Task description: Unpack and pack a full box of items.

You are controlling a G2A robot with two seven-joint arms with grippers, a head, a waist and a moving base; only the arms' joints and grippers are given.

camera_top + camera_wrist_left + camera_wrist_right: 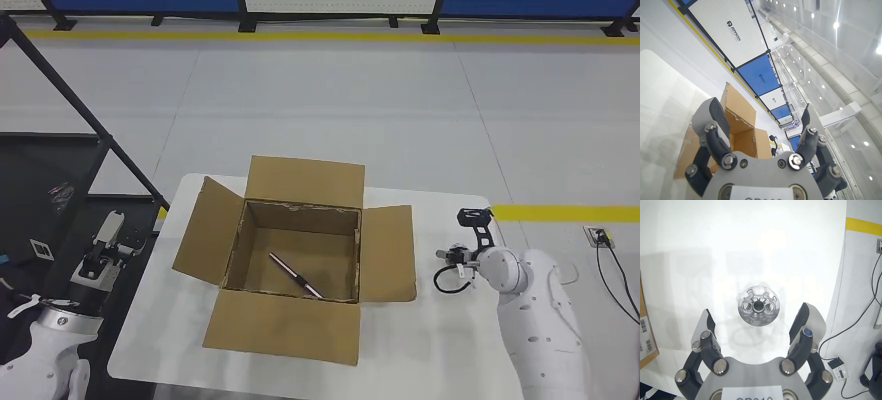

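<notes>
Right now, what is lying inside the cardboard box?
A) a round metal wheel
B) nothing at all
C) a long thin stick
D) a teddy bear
C: the top view shows one long thin stick lying slantwise on the floor of the open cardboard box.

box (285, 330): open, on table (440, 340) | thin rod (296, 276): lying inside | right claw (452, 268): beside box's right flap

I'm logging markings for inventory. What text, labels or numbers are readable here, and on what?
Wall panels: a brand logo.
Box stickers: barcodes, digits too small to read.
Left end effector and right end effector labels: cut off, unreadable.
</notes>
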